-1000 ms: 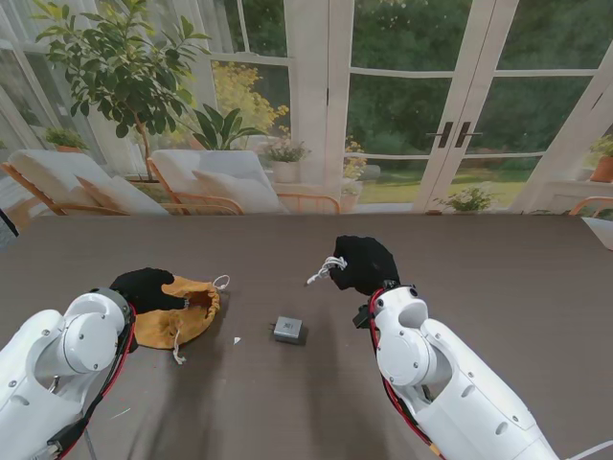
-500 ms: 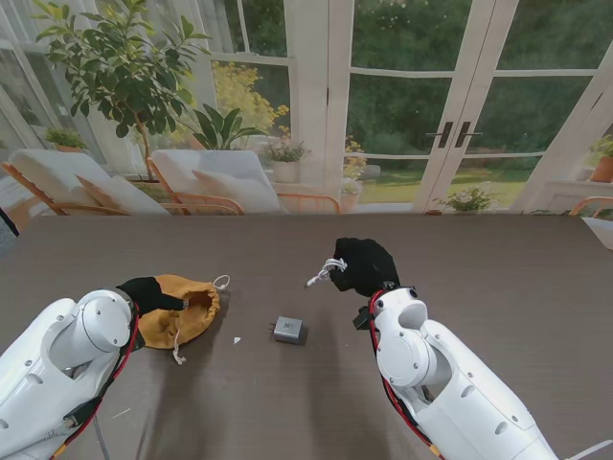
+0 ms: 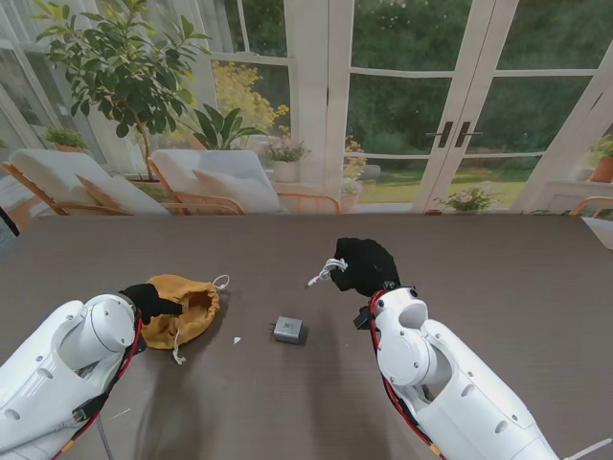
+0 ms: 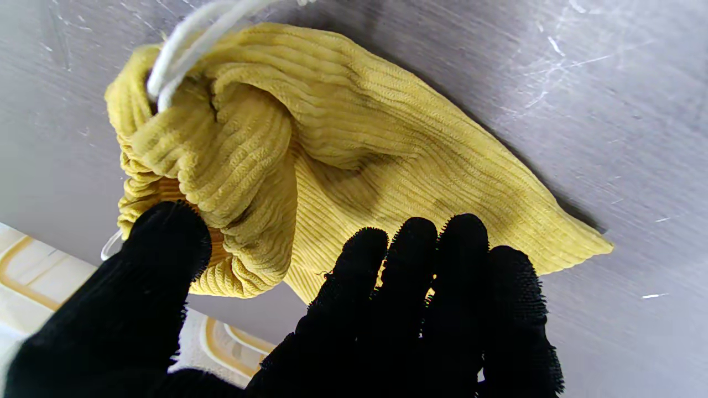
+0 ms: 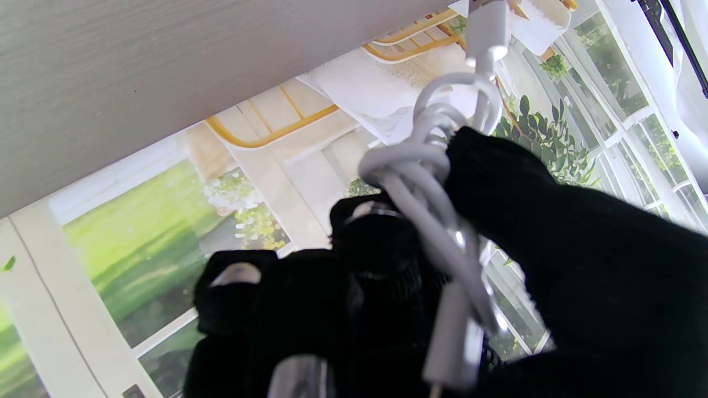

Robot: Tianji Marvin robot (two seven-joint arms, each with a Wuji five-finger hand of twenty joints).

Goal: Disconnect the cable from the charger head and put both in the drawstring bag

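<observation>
Cable [image 5: 437,232] white, bunched in right hand [image 3: 362,264]; bag [image 4: 310,149] mustard corduroy.

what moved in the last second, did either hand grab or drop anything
The left hand came down to the drawstring bag, now at its near-left edge, fingers apart and gripping nothing. The bag's mouth shows more. The right hand stayed put, shut on the coiled cable. The charger head has not moved on the table.
</observation>
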